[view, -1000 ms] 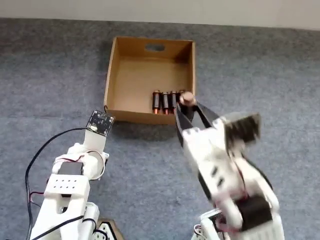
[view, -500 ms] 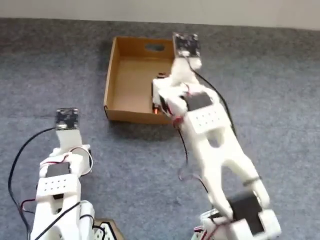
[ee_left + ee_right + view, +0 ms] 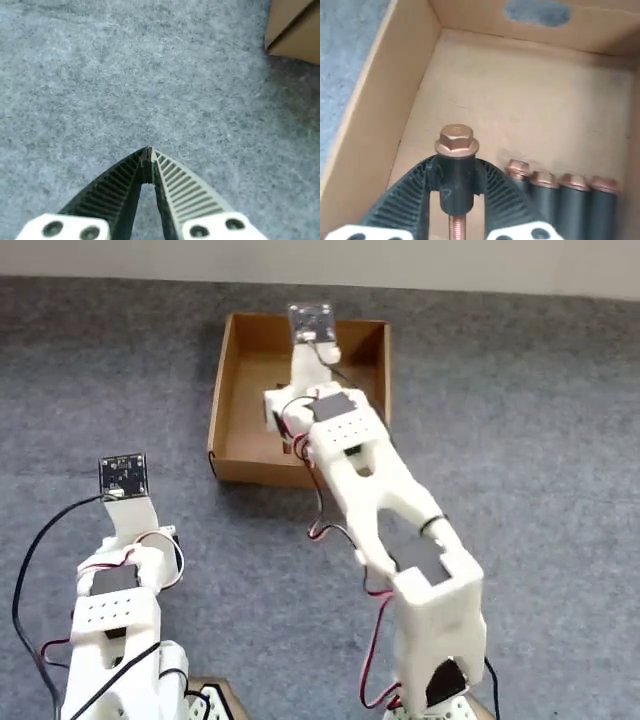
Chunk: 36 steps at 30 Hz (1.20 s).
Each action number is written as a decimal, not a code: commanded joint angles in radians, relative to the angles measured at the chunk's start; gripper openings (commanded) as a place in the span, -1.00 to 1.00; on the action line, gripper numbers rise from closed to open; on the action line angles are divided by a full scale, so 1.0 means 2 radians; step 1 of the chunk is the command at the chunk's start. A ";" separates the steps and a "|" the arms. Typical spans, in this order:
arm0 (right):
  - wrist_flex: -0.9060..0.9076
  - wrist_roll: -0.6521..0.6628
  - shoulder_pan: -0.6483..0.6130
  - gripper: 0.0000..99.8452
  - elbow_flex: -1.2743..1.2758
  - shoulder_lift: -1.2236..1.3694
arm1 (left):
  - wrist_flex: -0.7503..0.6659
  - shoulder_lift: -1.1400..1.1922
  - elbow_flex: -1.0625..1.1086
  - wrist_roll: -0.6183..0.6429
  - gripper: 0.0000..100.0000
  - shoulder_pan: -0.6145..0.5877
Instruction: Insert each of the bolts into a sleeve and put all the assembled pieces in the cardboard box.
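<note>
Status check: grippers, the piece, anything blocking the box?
Left gripper shut, empty, over carpet. Right gripper shut on bolt-and-sleeve piece, over the cardboard box floor. Four finished pieces lie in a row beside it; nothing blocking.

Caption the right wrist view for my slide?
Right claw holds copper bolt in black sleeve above brown cardboard box containing four assembled pieces.

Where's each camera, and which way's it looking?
High view: overhead, looking down on grey felt, a brown cardboard box, the white left arm and right arm.
Left wrist view: on that wrist, facing felt past the shut left gripper; box corner shows.
Right wrist view: on that wrist, looking into the box past the right gripper clamping a black sleeve holding a copper bolt.
All share the box.
</note>
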 commanded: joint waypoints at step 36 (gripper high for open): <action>0.054 -0.062 0.025 -0.76 -0.053 0.085 | -0.007 -0.001 -0.003 0.003 -0.98 -0.003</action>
